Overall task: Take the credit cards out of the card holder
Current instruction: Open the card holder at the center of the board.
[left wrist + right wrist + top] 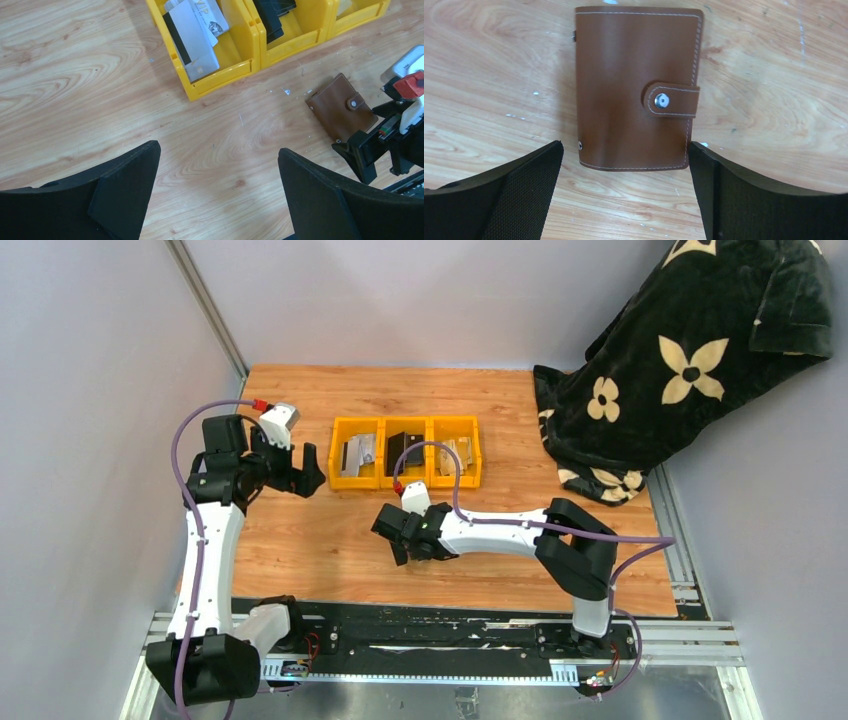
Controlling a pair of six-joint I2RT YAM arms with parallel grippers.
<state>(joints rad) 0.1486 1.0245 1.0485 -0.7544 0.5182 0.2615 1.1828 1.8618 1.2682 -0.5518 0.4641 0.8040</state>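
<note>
Top external: the right arm reaches across the counter (300, 550), and its right gripper (398, 537) hangs low near the middle, in front of the yellow bins (405, 480). The left gripper (305, 475) sits off to the left of the bins. The card holder is hidden under the right wrist from here.

Left wrist: the left gripper (217, 160) is spread wide with nothing in it and only bare wood below. The card holder (340, 107) lies flat on the counter, near the bins and touching nothing. Several credit cards (192, 45) already lie in the bins (grey in one, black in the next).

Right wrist: the right gripper (624, 162) is fully spread and empty, straddling the near edge of the holder (634, 85). The holder is folded shut, brown side up, with its snap tab (670, 100) fastened.

My read: this is the approach to the holder, before it is opened. I cannot tell whether any cards remain inside. Next I would pin the holder flat with one gripper and work the tab loose with the other. The leather may slide on the wood unless it is held down.
</note>
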